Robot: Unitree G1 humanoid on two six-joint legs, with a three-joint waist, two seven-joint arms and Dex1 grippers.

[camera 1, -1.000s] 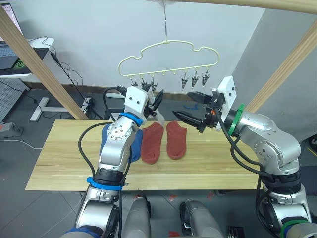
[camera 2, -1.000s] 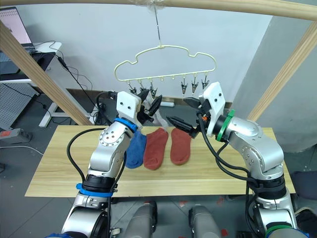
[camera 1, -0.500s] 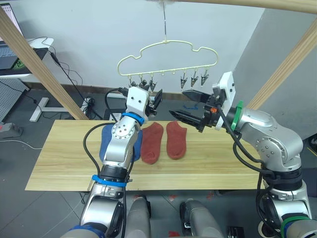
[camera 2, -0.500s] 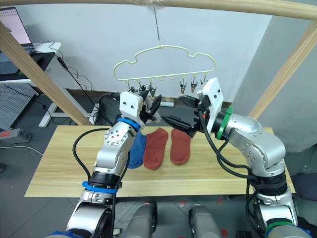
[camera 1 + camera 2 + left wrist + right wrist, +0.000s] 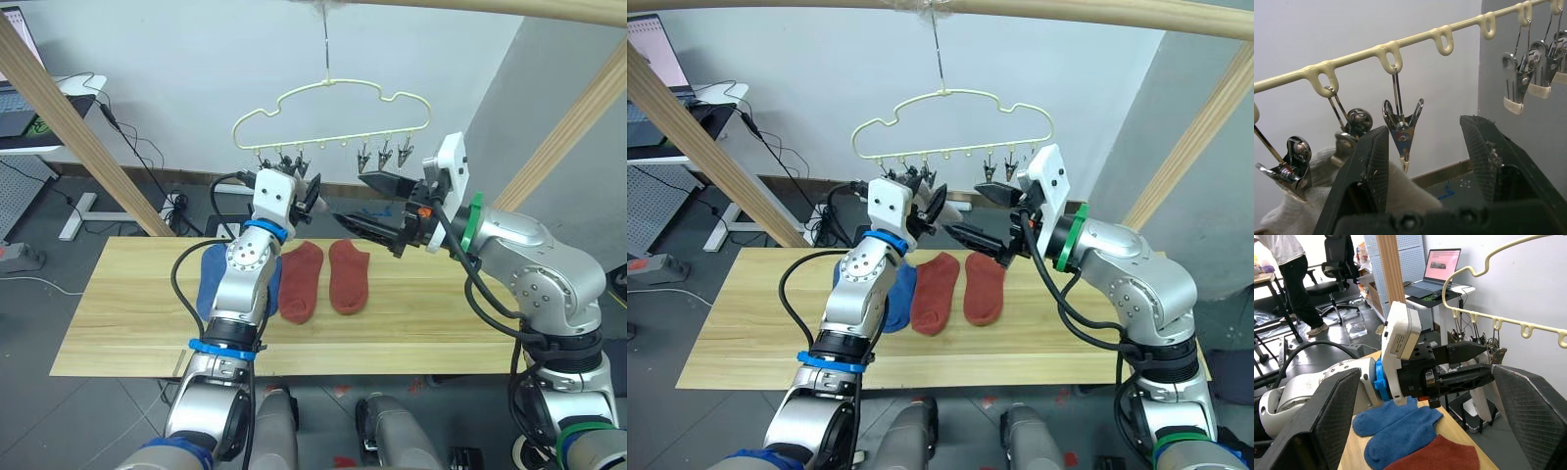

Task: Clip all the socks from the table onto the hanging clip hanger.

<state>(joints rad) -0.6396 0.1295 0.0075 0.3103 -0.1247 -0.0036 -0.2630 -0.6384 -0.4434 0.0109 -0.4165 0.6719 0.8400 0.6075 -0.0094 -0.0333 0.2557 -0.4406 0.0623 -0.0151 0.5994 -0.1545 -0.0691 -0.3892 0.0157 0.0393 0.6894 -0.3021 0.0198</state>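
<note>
Two rust-red socks (image 5: 325, 277), blue socks (image 5: 211, 279) on table (image 5: 118, 313), white sock (image 5: 1327, 196) on clip hanger (image 5: 333, 117)

No readable text; laptop screen (image 5: 1441, 265) shows lines too small to read.

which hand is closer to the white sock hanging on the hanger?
Left. The left hand is right up beside the white sock, its fingers open just under the hanger clips. The right hand is open too, held off to the sock's right.
</note>
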